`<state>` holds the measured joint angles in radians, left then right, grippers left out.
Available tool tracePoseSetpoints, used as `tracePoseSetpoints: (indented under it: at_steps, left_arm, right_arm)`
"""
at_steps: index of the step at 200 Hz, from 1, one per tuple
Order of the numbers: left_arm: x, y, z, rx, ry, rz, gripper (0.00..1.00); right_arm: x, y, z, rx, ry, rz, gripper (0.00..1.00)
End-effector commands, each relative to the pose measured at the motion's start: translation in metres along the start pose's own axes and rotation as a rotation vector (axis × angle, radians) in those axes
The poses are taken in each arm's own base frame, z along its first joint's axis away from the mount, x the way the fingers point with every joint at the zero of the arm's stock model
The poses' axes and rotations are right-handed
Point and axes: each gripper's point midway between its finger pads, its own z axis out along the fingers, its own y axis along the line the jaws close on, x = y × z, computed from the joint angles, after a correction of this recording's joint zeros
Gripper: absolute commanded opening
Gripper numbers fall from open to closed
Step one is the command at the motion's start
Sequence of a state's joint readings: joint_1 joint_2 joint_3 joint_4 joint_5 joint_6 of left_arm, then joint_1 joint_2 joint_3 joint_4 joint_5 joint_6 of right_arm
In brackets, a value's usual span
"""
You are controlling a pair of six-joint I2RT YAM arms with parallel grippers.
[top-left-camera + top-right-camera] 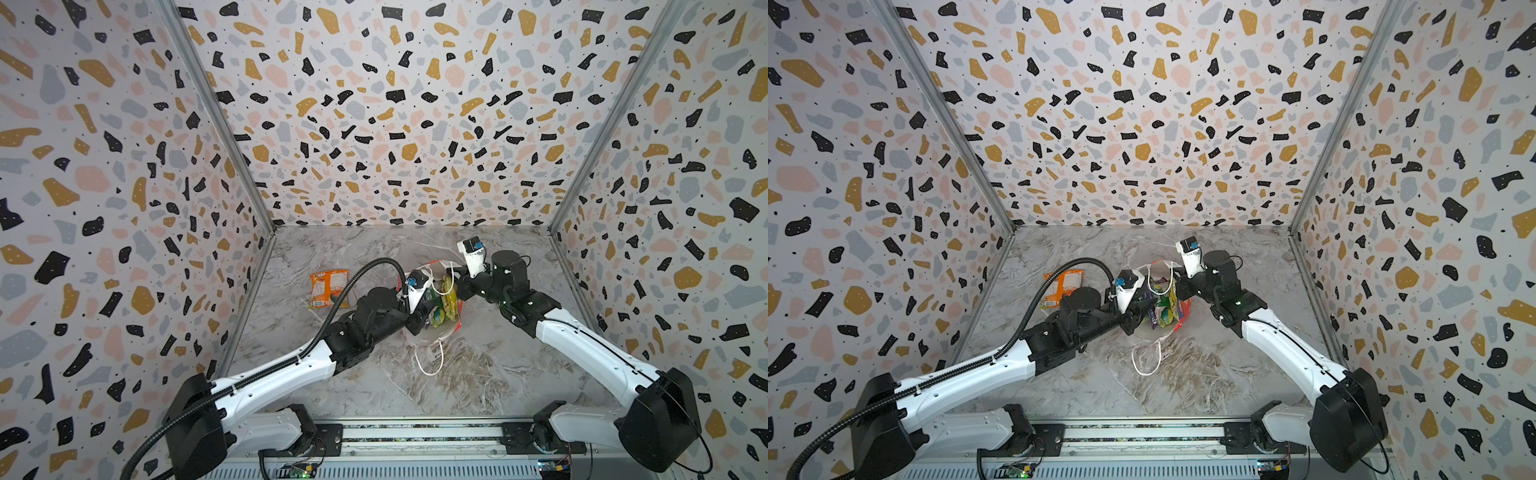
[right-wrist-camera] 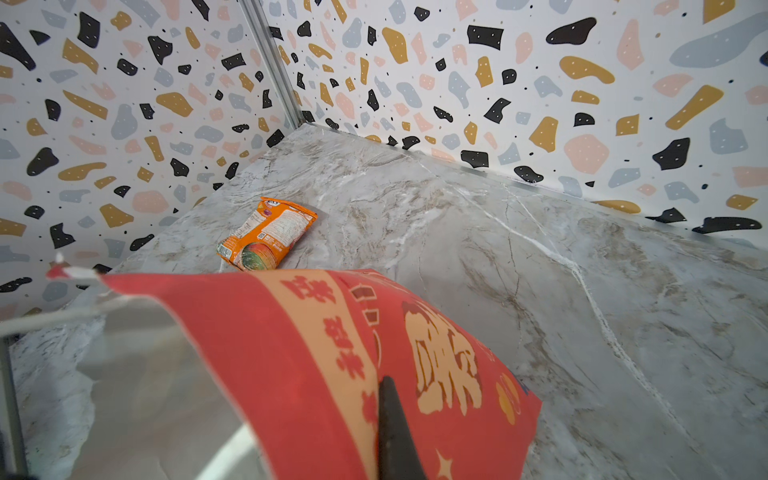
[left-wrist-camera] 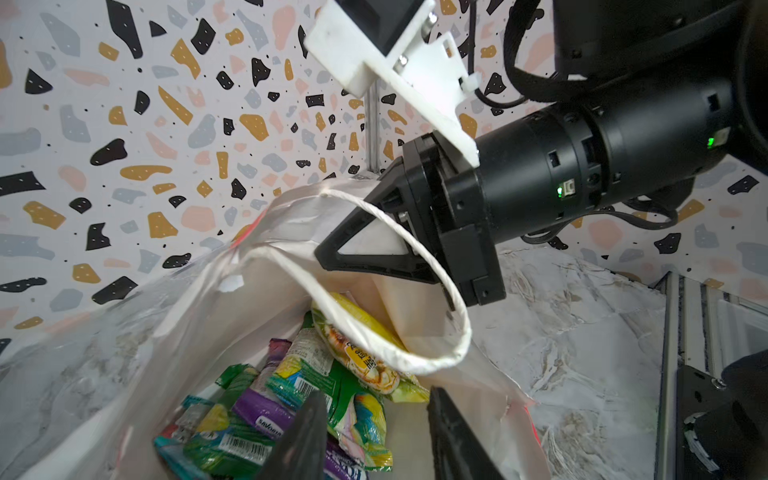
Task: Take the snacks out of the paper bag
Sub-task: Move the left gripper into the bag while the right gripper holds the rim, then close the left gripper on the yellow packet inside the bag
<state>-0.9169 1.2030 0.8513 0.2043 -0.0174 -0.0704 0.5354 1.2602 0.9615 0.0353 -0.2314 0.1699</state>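
Note:
The red paper bag (image 1: 457, 318) (image 1: 1183, 309) stands mouth-up in mid-table, white inside (image 3: 266, 257). Several snacks (image 3: 299, 382) lie in it: green, yellow, purple and teal packets (image 1: 442, 305) (image 1: 1163, 307). An orange packet (image 1: 328, 289) (image 1: 1065, 282) (image 2: 266, 239) lies on the table left of the bag. My left gripper (image 3: 378, 436) (image 1: 428, 309) (image 1: 1142, 311) is inside the bag's mouth, open, its fingers still empty above the packets. My right gripper (image 2: 386, 386) (image 1: 455, 282) (image 1: 1177, 284) (image 3: 324, 255) is shut on the bag's far rim (image 2: 311, 353).
One white cord handle (image 3: 415, 361) loops over the right gripper's fingers; the other (image 1: 430, 357) (image 1: 1146, 361) lies on the marble table toward the front. Patterned walls enclose three sides. A metal rail (image 1: 415, 434) runs along the front.

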Motion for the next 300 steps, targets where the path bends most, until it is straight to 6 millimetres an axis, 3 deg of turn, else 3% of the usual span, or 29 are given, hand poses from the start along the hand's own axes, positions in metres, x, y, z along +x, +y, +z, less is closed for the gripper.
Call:
tracePoseSetpoints:
  at_steps: [1,75,142,157,223,256,300]
  left_arm:
    - [-0.028,-0.004,0.006,0.006,-0.094,-0.123,0.4]
    - [-0.004,0.016,0.021,-0.149,-0.059,-0.3,0.4]
    - [0.012,0.01,0.054,-0.143,-0.005,-0.374,0.42]
    - [0.016,0.01,0.061,-0.148,0.006,-0.391,0.47]
    - [0.044,0.01,0.093,-0.173,0.086,-0.416,0.47]
    - [0.053,0.013,0.104,-0.199,0.113,-0.403,0.54]
    - [0.068,0.016,0.119,-0.229,0.152,-0.374,0.51]
  right_arm:
    - [-0.048,0.015,-0.017,-0.045,-0.153,-0.001,0.0]
    - [-0.044,0.013,-0.014,-0.04,-0.157,0.039,0.0]
    - [-0.049,0.013,-0.017,-0.04,-0.175,0.038,0.0]
    - [-0.047,0.014,-0.018,-0.04,-0.174,0.034,0.0]
    - [-0.049,0.017,-0.023,-0.048,-0.196,0.028,0.0]
    - [-0.049,0.018,-0.024,-0.054,-0.199,0.023,0.0]
    - [-0.051,0.02,-0.027,-0.055,-0.211,0.018,0.0]
